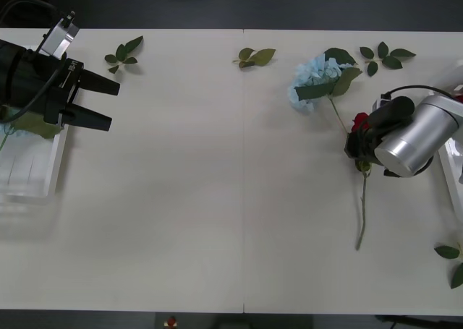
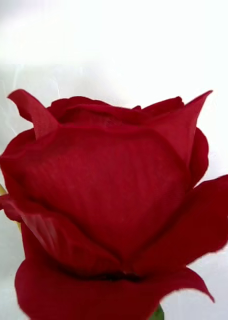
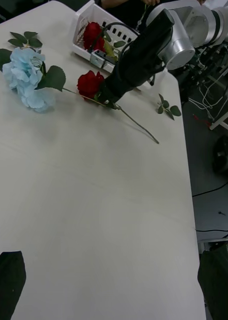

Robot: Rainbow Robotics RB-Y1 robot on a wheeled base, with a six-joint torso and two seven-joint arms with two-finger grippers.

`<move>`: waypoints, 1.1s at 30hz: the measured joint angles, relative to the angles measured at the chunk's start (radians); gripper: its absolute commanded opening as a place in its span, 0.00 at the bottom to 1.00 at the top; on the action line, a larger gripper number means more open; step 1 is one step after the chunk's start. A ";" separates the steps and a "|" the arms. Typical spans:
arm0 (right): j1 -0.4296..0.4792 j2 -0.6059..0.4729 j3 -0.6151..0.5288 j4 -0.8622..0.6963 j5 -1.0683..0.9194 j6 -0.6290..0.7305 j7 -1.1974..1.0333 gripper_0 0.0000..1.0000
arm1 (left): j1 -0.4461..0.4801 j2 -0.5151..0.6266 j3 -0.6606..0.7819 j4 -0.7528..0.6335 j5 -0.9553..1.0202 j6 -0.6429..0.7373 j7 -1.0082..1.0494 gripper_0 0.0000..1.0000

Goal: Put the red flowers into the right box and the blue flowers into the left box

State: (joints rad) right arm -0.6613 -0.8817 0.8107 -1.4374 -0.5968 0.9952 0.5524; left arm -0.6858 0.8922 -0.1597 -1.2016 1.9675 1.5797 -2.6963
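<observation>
Picking up a red rose for the right box

My right gripper sat on the red rose just under its head, but I could not tell if it pinched; I judged I should lift slowly. My left gripper was spread over the table beside the left box. Beyond lay a blue flower on the white tabletop.

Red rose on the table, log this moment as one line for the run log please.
right gripper: at red rose stem, rose on table | left gripper: open, beside left box | blue flower: on table | right box: holds red
</observation>
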 measured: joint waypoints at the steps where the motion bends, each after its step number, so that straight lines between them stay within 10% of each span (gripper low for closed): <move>1: 0.000 -0.014 0.000 -0.014 -0.008 -0.001 0.000 0.00 | 0.000 0.000 0.000 0.000 0.000 0.000 0.000 1.00; 33: 0.000 -0.508 0.001 -0.353 0.072 -0.090 0.309 0.00 | 0.000 0.000 0.000 0.000 0.000 0.000 0.000 1.00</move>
State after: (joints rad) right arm -0.6613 -1.3895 0.8114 -1.7909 -0.5251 0.9047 0.8614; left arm -0.6858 0.8922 -0.1597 -1.2017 1.9675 1.5797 -2.6963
